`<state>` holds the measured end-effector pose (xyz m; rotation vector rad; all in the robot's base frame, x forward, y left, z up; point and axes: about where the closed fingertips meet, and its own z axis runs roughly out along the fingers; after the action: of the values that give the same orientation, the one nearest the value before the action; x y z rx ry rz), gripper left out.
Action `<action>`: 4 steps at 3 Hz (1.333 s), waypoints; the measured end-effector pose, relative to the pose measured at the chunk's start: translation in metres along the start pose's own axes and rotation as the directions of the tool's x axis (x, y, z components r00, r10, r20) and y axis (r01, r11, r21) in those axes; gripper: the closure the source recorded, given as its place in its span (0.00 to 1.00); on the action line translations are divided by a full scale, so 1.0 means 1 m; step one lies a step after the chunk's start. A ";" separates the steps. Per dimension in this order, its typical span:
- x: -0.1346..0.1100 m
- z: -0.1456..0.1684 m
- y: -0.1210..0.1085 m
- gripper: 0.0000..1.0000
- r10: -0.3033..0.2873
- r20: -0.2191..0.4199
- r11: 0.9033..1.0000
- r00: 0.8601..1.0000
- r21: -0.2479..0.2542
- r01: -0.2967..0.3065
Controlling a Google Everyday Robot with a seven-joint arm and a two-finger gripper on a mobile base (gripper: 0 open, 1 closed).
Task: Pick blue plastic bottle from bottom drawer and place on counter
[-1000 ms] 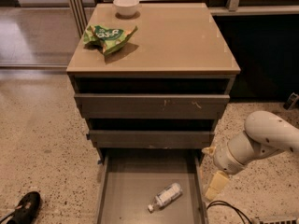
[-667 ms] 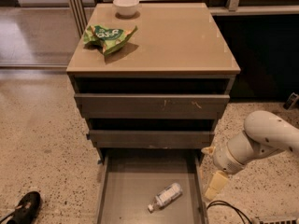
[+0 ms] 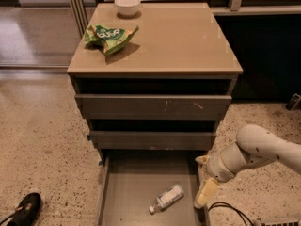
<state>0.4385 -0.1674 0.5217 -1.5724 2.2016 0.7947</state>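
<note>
The blue plastic bottle (image 3: 165,198) lies on its side on the floor of the open bottom drawer (image 3: 127,192), cap toward the front left. My gripper (image 3: 205,192) hangs at the drawer's right edge, just right of the bottle and apart from it, with a cream finger (image 3: 207,192) pointing down. The white arm comes in from the right. The counter (image 3: 183,36) is the tan top of the cabinet above.
A green snack bag (image 3: 110,35) and a white bowl (image 3: 127,5) sit on the counter's left and back. Two upper drawers (image 3: 153,106) with grey fronts are slightly open. A black shoe (image 3: 24,209) lies on the speckled floor at the lower left. A black cable (image 3: 228,210) trails below the arm.
</note>
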 end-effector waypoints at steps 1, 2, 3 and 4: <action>0.010 0.047 -0.005 0.00 0.017 -0.019 0.999 1.000 -0.037 -0.018; 0.020 0.082 -0.005 0.00 0.031 -0.060 0.999 0.998 -0.033 -0.033; 0.031 0.100 -0.001 0.00 0.045 -0.134 0.998 0.990 0.044 -0.039; 0.031 0.106 -0.008 0.00 0.063 -0.117 0.994 0.991 0.098 -0.051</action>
<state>0.4289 -0.1283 0.4184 -1.5547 2.3414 0.6169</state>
